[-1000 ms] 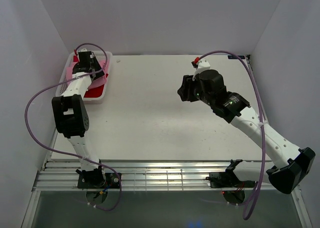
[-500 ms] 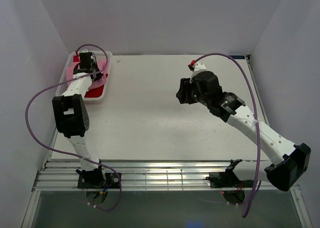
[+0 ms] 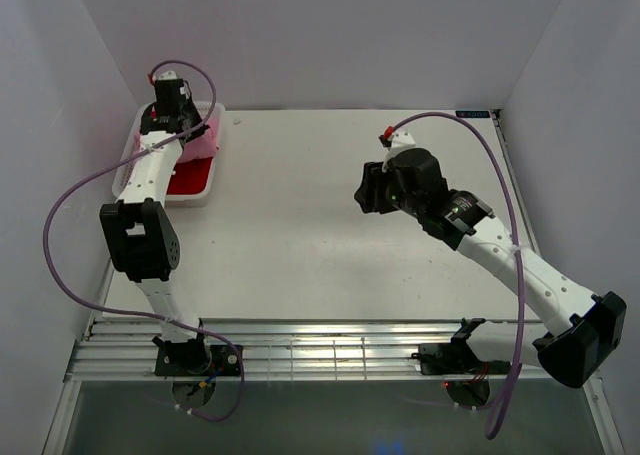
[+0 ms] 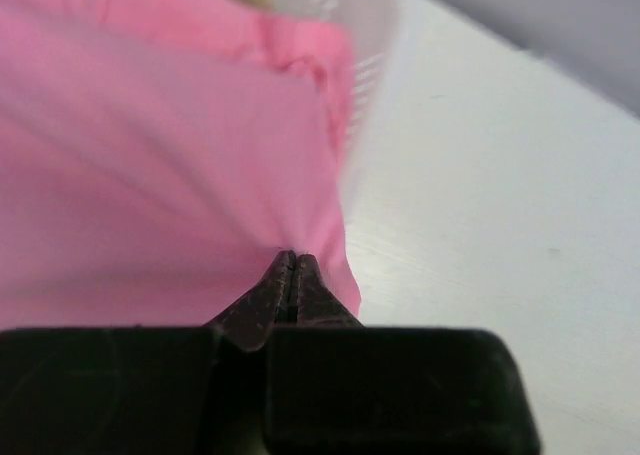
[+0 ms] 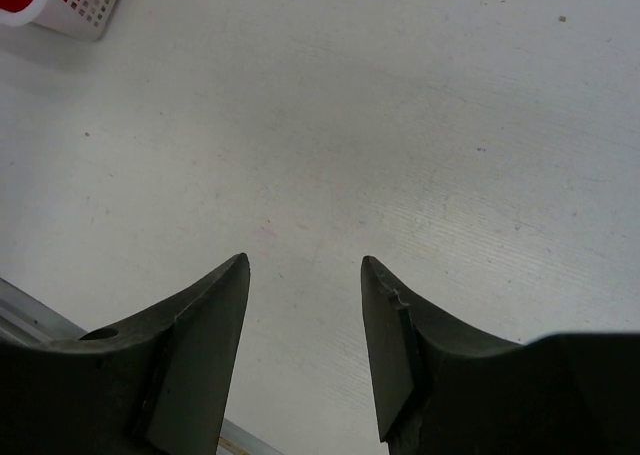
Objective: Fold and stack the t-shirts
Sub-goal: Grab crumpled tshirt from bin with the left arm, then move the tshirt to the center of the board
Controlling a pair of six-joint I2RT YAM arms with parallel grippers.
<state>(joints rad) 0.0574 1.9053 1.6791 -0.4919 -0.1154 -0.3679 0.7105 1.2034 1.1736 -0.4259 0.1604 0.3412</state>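
The light pink t-shirt (image 3: 201,141) bunches over the far end of the white mesh basket (image 3: 204,197) at the table's back left. My left gripper (image 3: 178,131) is shut on a pinch of that pink t-shirt (image 4: 150,165), and the cloth pulls taut from the closed tips of the left gripper (image 4: 292,261). The bright red t-shirt (image 3: 188,179) lies in the basket below it. Over the middle right of the table my right gripper (image 3: 364,191) hangs open; nothing is between the fingers of the right gripper (image 5: 305,262).
The basket's white mesh wall (image 4: 372,45) stands just beyond the pink cloth, and its corner (image 5: 75,3) shows at the right wrist view's upper left. Bare white table (image 3: 300,225) spreads between the arms. White walls close in on three sides.
My left gripper has shut on the pink t-shirt and drawn back toward the far wall, lifting the cloth. The right arm shifted slightly, still open.
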